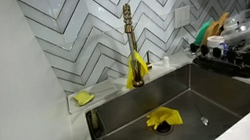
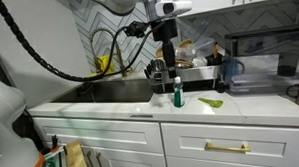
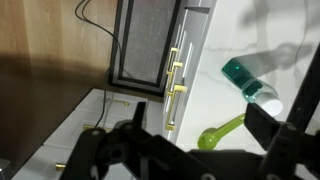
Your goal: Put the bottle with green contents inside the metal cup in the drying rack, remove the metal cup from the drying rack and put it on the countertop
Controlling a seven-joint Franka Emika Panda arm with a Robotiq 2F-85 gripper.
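The bottle with green contents stands upright on the white countertop, in front of the drying rack. In the wrist view it shows a white cap and a teal-green body. My gripper hangs just above the bottle, fingers pointing down. In the wrist view the gripper has its fingers wide apart, with nothing between them. The bottle is close to one fingertip. The black drying rack is crowded with clear dishes and an orange-brown utensil. I cannot clearly pick out the metal cup in it.
A light green spoon lies on the countertop beside the bottle. The steel sink holds a yellow rubber glove under a gold faucet. A blue pitcher stands beyond the rack. Cabinet fronts with gold handles lie below.
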